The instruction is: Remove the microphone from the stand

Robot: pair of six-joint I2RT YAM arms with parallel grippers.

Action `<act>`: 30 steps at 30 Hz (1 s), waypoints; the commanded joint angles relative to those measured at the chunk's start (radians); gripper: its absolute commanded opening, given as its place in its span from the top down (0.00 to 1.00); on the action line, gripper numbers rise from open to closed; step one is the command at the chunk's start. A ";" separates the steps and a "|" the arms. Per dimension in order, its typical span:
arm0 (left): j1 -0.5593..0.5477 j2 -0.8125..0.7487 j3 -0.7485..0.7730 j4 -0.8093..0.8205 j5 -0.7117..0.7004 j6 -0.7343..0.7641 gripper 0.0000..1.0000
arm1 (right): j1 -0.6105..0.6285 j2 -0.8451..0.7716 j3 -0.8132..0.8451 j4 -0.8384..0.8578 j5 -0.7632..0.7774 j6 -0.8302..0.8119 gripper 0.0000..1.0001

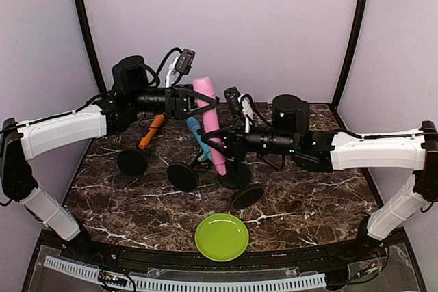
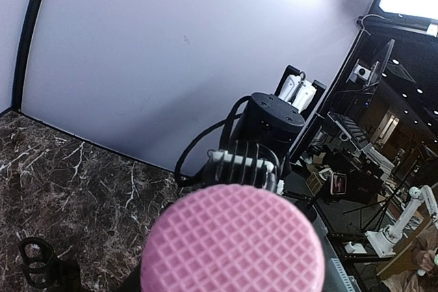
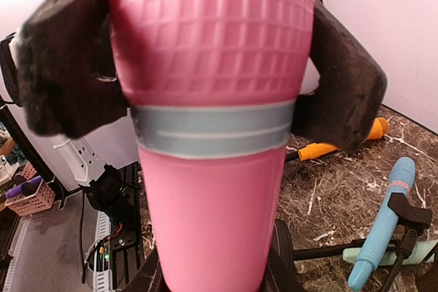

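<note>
The pink microphone stands tilted at the table's middle, its lower end over a black stand base. My left gripper is shut on its meshed head, which fills the bottom of the left wrist view. In the right wrist view its black pads press both sides of the head. My right gripper is shut on the pink handle lower down, and its fingertips hug the handle at the frame's bottom. The stand's clip is hidden.
A blue microphone and an orange microphone sit on stands to the left, with round black bases. Another base lies nearer. A green plate sits at the front edge.
</note>
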 commanded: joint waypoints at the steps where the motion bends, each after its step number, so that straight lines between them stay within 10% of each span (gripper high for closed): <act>1: 0.003 -0.021 0.033 0.007 -0.043 0.040 0.53 | -0.006 -0.093 -0.045 0.061 0.159 0.034 0.86; 5: 0.005 -0.062 0.030 -0.075 -0.164 0.106 0.22 | -0.015 -0.156 -0.066 0.016 0.238 0.035 0.87; 10: 0.014 -0.133 -0.006 -0.157 -0.326 0.170 0.08 | -0.027 -0.249 -0.076 -0.129 0.362 0.009 0.88; 21: 0.092 -0.193 -0.070 -0.256 -0.499 0.150 0.06 | -0.181 -0.444 -0.196 -0.357 0.517 0.059 0.88; 30: 0.102 -0.187 -0.075 -0.302 -0.548 0.142 0.06 | -0.407 -0.273 -0.275 -0.455 0.471 0.161 0.88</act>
